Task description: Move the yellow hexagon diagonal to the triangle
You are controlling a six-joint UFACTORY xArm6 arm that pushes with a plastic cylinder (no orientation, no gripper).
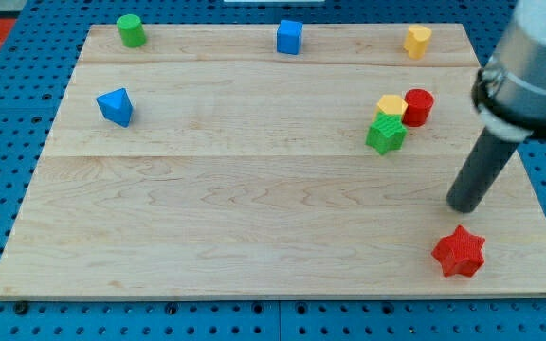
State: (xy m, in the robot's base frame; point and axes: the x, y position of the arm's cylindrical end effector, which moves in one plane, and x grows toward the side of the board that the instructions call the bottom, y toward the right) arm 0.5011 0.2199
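While you looked over the board [254,218] from its near edge, the first thing you met was the red star [459,252], low at the view's right. Just above it stood my tip [464,206], resting on the wood and touching no block; being a bare rod, it had nothing to close and carried nothing.

Farther up and to the left you had a tight cluster. The green block [385,134] sat nearest, the near yellow block [391,105] touched its far side, and the red cylinder [418,107] stood just beside that on the right. Well across at the view's left lay the blue triangle [115,106].

Along the far edge you saw the green cylinder [131,30], the blue cube [289,37] and the far yellow block [417,41].

You could not tell for certain which yellow piece was the hexagon. The near one showed a flat, angular top, so it looked the likelier.

Either one would probably have handled as a small, light, stiff piece that slid easily on smooth wood and turned if struck off-centre. You could not grip it, so you would have pushed squarely on the middle of its right face. In the cluster, the red cylinder blocked that face and the green block could have been dragged along.
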